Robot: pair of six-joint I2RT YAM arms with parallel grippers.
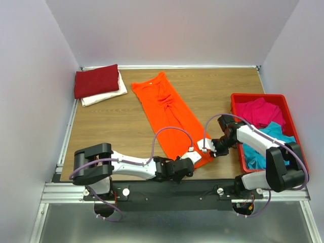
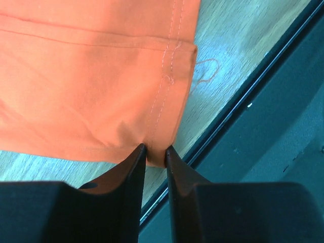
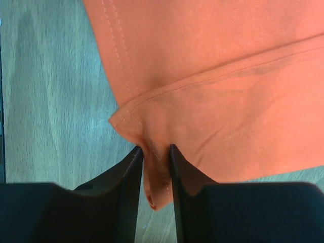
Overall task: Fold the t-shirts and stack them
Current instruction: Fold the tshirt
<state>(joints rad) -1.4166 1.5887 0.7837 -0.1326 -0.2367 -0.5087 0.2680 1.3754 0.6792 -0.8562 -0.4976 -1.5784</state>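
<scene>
Top view first: the bright orange cloth t-shirt (image 1: 167, 114) lies stretched out in a long diagonal strip across the middle of the brown wood-grain tabletop (image 1: 116, 131), a bit bunched and wrinkled around its middle. Its near end sits right by the front edge, and both arms meet there: the left claw (image 1: 191, 163) at the near corner and the right claw (image 1: 208, 148) just beside it on the right-hand corner. In the far left corner there's a folded dark red cloth t-shirt (image 1: 96, 80) stacked on a folded white cloth t-shirt (image 1: 104, 95). On the right, a rigid red plastic tray (image 1: 235, 109) holds a crumpled magenta pink t-shirt (image 1: 260, 112) and a teal t-shirt (image 1: 276, 132); the right arm reaches across in front of it.

Left wrist: the left claw (image 2: 156, 151) is still partly open around the stitched corner of the orange cloth (image 2: 91, 86), fabric sitting between the two dark fingers. A loose orange thread (image 2: 205, 68) curls on the wood right beside the seam. The black metal rail (image 2: 263, 126) at the tabletop's edge runs diagonally right next to it.

Right wrist: same deal, the right claw (image 3: 156, 149) is still closing on a hemmed corner of the orange cloth (image 3: 212, 76), with a small tab of fabric poking down between the fingers. Bare wood (image 3: 50, 76) fills the left side.
</scene>
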